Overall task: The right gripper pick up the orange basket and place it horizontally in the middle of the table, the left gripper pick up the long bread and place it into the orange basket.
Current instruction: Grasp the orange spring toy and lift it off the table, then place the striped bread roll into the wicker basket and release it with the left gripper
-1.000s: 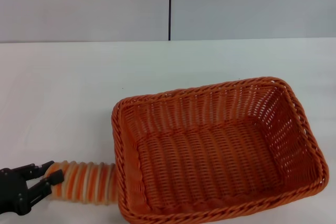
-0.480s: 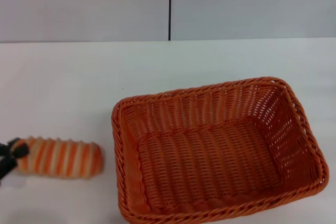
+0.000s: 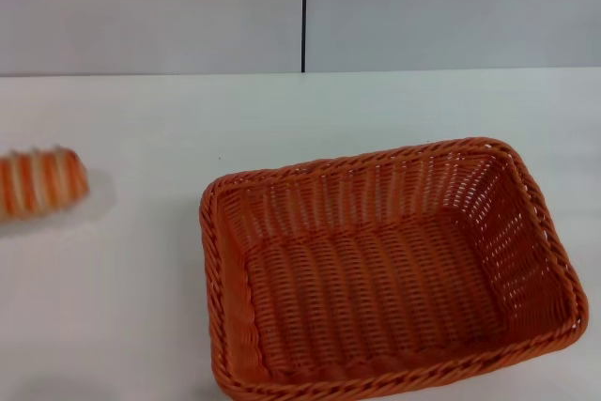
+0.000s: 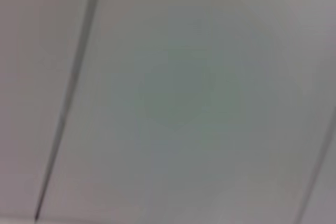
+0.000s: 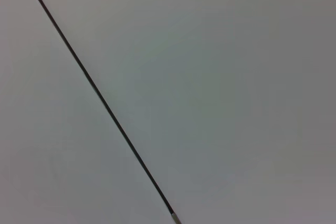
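Two things share the white worktop (image 3: 141, 129) in our head view, and neither gripper shows anywhere; both wrist views give only blank grey panels with a dark seam, so we cannot tell whether either gripper is open or closed, or whether the left one has hold of anything.

At the far left edge we see the long bread (image 3: 39, 182), cut off by the frame, well apart from the basket. It looks smeared and a soft shadow lies beneath it, so we judge it is probably being carried above the surface, though whatever carries it is out of sight. Its ribs alternate orange and cream.

To the right, the orange basket (image 3: 376, 161) sits flat at the near middle-right, long side roughly across our view and slightly skewed, which we take as its placement done. Braided rim, sloping open-weave walls, nothing inside: the bread step is not yet finished.
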`<state>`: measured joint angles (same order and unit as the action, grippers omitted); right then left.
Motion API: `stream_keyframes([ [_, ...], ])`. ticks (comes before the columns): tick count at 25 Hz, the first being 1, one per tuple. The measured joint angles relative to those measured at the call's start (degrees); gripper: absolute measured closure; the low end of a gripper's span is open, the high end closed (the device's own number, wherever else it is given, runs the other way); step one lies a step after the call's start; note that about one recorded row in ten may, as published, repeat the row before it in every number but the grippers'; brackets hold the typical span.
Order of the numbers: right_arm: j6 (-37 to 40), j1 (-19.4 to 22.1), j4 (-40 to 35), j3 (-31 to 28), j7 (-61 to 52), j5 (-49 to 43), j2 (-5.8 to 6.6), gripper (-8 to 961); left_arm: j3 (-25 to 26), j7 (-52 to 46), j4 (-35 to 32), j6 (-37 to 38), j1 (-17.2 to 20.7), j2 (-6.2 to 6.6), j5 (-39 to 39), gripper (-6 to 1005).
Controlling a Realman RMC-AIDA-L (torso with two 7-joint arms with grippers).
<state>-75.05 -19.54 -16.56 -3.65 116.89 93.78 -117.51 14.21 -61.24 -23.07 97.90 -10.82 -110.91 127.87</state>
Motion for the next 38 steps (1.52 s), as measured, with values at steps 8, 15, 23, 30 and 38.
stream_keyframes([
  [8,0.5,-0.6,0.8,0.0,0.0,0.0,0.0,440,2.6,-2.9,3.5,9.4,-3.4,-2.02,-5.3,831],
  [15,0.7,-0.9,1.2,0.4,0.1,0.1,-0.01,440,-9.2,-3.5,6.0,12.5,-10.8,-6.58,-5.1,845],
  [23,1.5,-1.2,1.3,0.5,0.6,-0.2,-0.33,440,-22.3,0.3,12.8,9.1,-17.0,-7.56,-5.2,858],
  [30,1.8,-1.2,1.3,0.5,0.7,-0.2,-0.4,440,-22.1,1.9,14.7,8.8,-16.5,-7.27,-6.5,869],
  [38,2.7,-1.9,1.3,0.5,0.7,-0.2,-0.35,440,-21.9,1.9,14.7,9.2,-15.9,-7.21,-7.8,556],
])
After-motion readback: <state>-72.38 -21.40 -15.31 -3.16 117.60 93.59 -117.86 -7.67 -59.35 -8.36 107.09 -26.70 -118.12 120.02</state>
